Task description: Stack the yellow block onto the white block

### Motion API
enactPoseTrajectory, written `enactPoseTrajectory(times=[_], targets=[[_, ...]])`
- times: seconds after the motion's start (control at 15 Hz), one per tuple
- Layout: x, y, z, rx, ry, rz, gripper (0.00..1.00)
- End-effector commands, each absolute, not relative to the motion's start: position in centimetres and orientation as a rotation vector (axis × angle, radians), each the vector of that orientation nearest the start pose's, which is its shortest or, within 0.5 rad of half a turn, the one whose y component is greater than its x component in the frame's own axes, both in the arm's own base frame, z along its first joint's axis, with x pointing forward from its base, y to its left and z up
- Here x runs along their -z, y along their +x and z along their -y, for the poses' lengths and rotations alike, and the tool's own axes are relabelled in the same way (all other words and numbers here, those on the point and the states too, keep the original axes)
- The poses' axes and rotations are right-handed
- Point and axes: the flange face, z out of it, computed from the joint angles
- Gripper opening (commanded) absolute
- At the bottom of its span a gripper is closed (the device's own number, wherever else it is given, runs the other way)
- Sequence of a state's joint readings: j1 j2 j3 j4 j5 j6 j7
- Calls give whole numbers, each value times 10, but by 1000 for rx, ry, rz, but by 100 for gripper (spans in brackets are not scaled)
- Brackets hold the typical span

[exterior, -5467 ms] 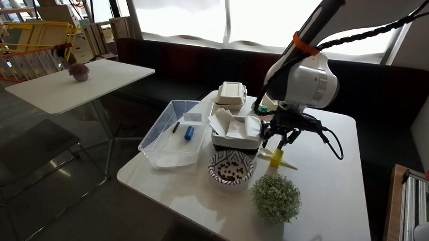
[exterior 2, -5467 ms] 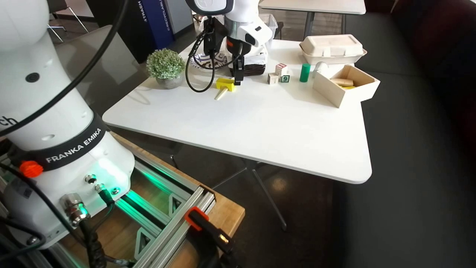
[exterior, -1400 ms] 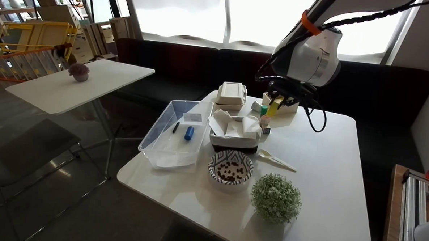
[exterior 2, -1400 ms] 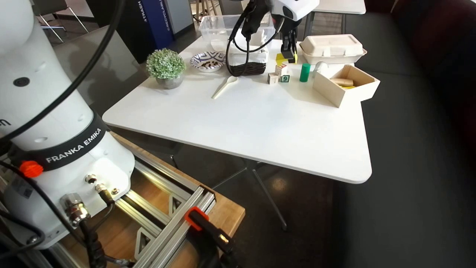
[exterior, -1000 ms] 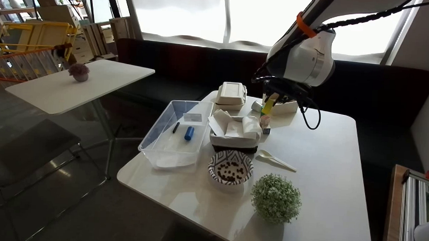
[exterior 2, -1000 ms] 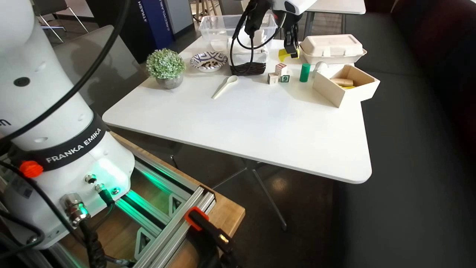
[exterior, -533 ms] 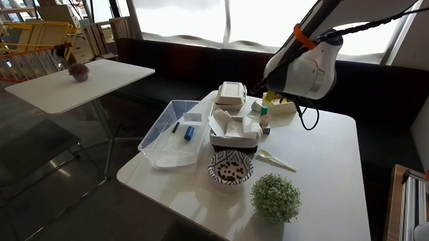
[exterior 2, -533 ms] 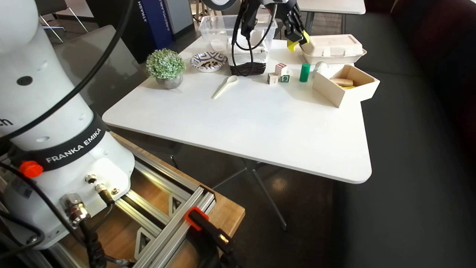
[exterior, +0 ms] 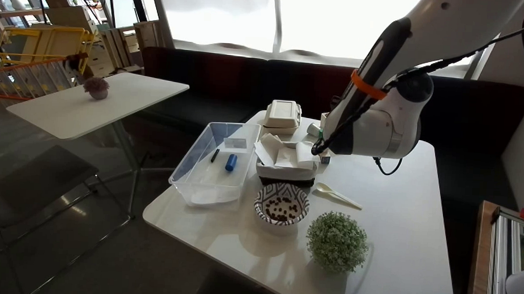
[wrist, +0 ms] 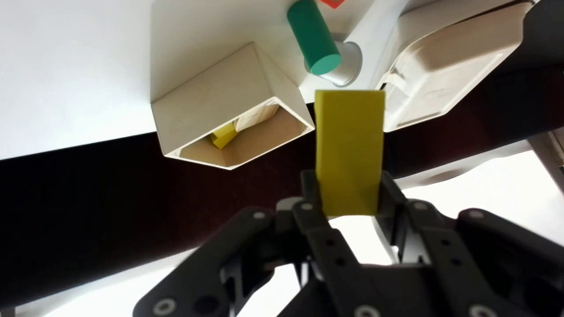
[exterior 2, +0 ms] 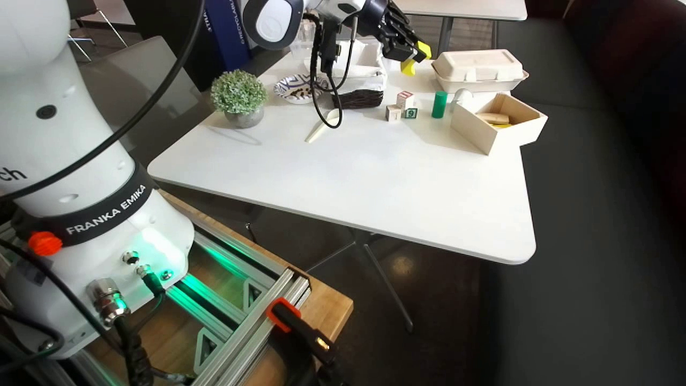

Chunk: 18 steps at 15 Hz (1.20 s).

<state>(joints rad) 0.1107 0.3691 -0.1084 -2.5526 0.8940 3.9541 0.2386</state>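
Surface (exterior 2: 348, 177): three cubes (exterior 2: 405, 102) | wrist view: jaws pinch one yellow block (wrist: 350, 154) | in an exterior view, arm (exterior: 373, 129) hides it

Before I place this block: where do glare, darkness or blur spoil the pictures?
Wrist view: windows blown out white, bench nearly black, hand looking soft, yellow block readable; in an exterior view, soft shadow by the potted plant; in an exterior view, green light glowing on the robot base.

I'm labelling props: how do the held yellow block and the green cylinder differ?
The yellow block shows a rectangular face; the green cylinder shows a round end. The block is held aloft, tilted, in the tool; the cylinder stands upright on the table. Both look unpatterned.
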Motion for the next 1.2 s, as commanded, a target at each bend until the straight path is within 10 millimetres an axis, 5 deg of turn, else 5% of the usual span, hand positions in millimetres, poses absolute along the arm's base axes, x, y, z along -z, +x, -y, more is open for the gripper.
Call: enactPoseTrajectory(times=[0.0, 1.13], targets=[[-254, 441, 102, 1578, -2435, -1611, 34], [-251, 440, 99, 1588, -2458, -1593, 34]])
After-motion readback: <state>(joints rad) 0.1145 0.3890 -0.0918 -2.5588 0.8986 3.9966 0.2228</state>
